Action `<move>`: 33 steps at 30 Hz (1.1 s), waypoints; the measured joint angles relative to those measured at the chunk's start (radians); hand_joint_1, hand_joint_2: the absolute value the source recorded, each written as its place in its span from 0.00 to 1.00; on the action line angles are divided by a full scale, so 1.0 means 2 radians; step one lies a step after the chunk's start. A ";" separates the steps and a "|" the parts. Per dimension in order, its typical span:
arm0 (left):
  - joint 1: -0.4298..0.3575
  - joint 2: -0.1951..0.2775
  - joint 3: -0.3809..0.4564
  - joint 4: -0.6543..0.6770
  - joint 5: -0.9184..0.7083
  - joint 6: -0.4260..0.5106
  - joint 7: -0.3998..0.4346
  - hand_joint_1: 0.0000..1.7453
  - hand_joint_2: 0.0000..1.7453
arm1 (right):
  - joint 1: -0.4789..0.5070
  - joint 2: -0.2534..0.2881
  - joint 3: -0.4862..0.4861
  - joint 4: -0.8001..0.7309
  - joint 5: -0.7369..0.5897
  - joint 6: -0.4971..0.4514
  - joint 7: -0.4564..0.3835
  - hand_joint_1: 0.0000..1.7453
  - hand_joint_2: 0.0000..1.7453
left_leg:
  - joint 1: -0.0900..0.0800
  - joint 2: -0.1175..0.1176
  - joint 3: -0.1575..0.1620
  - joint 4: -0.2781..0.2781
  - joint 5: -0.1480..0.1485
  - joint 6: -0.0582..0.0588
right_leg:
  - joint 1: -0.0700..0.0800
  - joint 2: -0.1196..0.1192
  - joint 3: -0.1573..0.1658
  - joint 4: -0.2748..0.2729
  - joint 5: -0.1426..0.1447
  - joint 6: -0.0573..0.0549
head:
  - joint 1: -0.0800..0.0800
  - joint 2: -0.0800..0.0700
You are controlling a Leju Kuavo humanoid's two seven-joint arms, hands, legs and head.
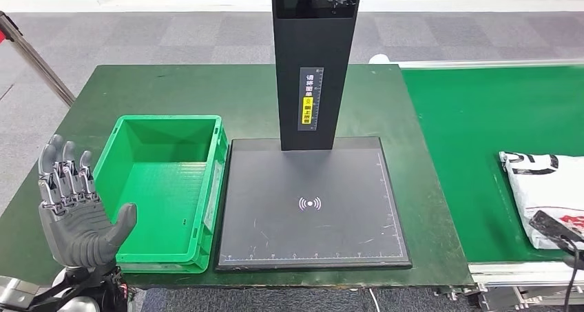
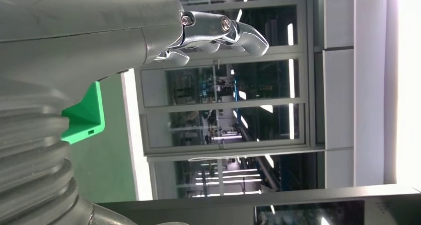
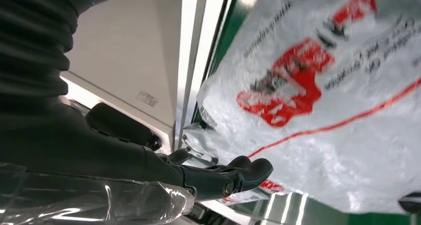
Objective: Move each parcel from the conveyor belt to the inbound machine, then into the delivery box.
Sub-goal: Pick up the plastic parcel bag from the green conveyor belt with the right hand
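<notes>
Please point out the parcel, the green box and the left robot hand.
parcel [image 1: 547, 184]: head view, white upper face.
green box [image 1: 117, 150]: head view, left rim.
left robot hand [image 1: 77, 219]: head view, palm.

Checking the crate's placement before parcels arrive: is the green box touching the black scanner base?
Touching. In the head view the green box's right rim sits against the black scanner base's left edge with no table showing between them.
</notes>
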 joint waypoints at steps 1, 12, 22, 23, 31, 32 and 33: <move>0.000 -0.001 0.001 -0.002 -0.001 -0.003 0.000 0.00 1.00 | -0.010 0.000 0.005 0.008 0.003 -0.005 0.005 0.00 1.00 | 0.000 0.000 0.000 0.000 0.000 0.000 | 0.000 0.000 0.000 0.000 0.000 0.000 | 0.000 0.000; 0.016 -0.001 0.013 -0.020 -0.001 -0.013 0.000 0.00 1.00 | -0.084 -0.007 0.051 0.078 0.023 -0.033 0.003 0.00 1.00 | 0.000 -0.003 0.000 0.000 0.001 0.001 | 0.000 -0.003 0.000 0.000 0.001 0.000 | 0.000 0.000; 0.007 -0.001 0.010 -0.015 0.001 -0.011 0.000 0.00 1.00 | -0.085 -0.005 0.073 0.094 0.022 -0.041 -0.002 0.00 1.00 | 0.000 -0.003 0.000 0.000 0.001 0.001 | 0.000 -0.003 0.000 0.000 0.001 0.000 | 0.000 0.000; 0.006 -0.001 0.010 -0.014 0.001 -0.011 0.000 0.00 1.00 | -0.084 -0.004 0.074 0.095 0.021 -0.040 -0.001 0.00 1.00 | 0.000 -0.003 0.000 0.000 0.001 0.001 | 0.000 -0.003 0.000 0.000 0.001 0.000 | 0.000 0.000; -0.012 -0.001 0.008 0.000 0.002 -0.012 0.000 0.00 1.00 | -0.058 -0.002 0.074 0.102 0.005 -0.036 0.007 0.00 1.00 | 0.000 -0.003 0.000 0.000 0.001 0.001 | 0.000 -0.003 0.000 0.000 0.001 0.000 | 0.000 0.000; -0.013 -0.001 0.007 0.002 0.002 -0.012 0.000 0.00 1.00 | -0.056 -0.002 0.074 0.102 0.004 -0.036 0.007 0.00 1.00 | 0.000 -0.002 0.000 0.000 0.001 0.001 | 0.000 -0.003 0.000 0.000 0.001 0.000 | 0.000 0.000; -0.015 -0.001 0.006 0.003 0.002 -0.012 0.000 0.00 1.00 | -0.053 -0.002 0.074 0.103 0.003 -0.035 0.006 0.00 1.00 | 0.000 -0.002 0.000 0.000 0.001 0.001 | 0.000 -0.003 0.000 0.000 0.001 0.000 | 0.000 0.000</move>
